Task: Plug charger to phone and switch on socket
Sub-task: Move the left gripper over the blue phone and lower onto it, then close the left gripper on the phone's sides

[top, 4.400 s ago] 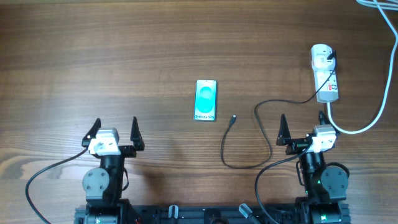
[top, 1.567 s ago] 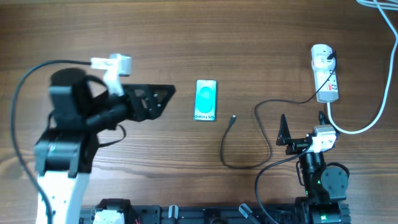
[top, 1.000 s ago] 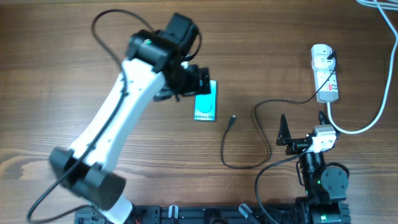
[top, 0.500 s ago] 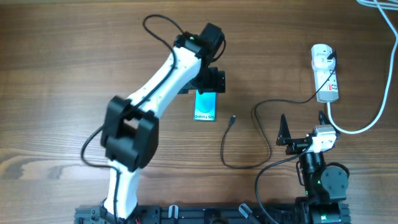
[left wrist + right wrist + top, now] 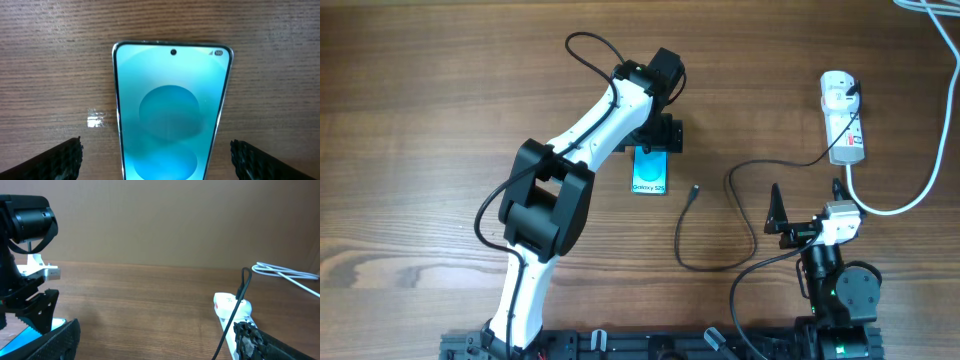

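The phone (image 5: 650, 176) lies flat mid-table, turquoise screen up, white text band at its near end. It fills the middle of the left wrist view (image 5: 170, 110). My left gripper (image 5: 656, 136) is open and hangs over the phone's far end, one finger on each side of it (image 5: 160, 167), not touching. The charger is a thin black cable (image 5: 718, 266). Its connector tip (image 5: 694, 192) lies loose right of the phone, and its plug (image 5: 851, 92) sits in the white socket (image 5: 843, 135). My right gripper (image 5: 807, 203) is open and empty near the front edge. The socket (image 5: 231, 307) stands beyond its right finger.
A thick white lead (image 5: 912, 203) runs from the socket round to the far right corner, and also shows in the right wrist view (image 5: 285, 272). The left arm (image 5: 575, 140) stretches across the table's left half. The black cable loops to the left of my right gripper.
My left arm has swung up from its rest place at the front left and out over the phone, settling with open fingers at its far end. The right arm, cable and phone have not moved.
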